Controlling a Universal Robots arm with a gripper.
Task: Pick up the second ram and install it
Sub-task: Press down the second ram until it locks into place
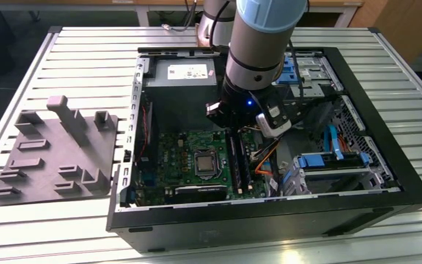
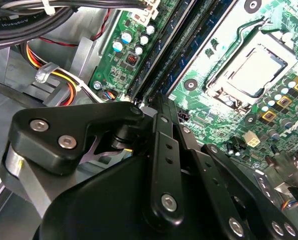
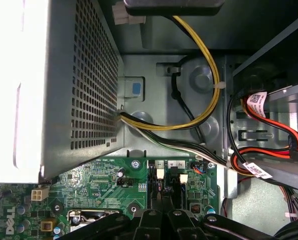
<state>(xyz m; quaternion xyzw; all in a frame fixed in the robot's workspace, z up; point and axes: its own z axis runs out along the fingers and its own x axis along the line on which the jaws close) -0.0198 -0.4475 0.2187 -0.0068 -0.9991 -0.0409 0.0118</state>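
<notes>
My gripper (image 1: pixel 234 127) is down inside the open case (image 1: pixel 387 181), over the black slots (image 1: pixel 237 159) on the motherboard (image 1: pixel 174 159), beside the grey power supply (image 1: pixel 182 82); its fingers are closed. In the second wrist view the ram (image 2: pixel 186 42) lies along the slots just past my black linkage (image 2: pixel 164 165); whether I touch it, I cannot tell.

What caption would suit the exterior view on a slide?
Robot arm reaching into an open computer case, its gripper low over the motherboard.
</notes>
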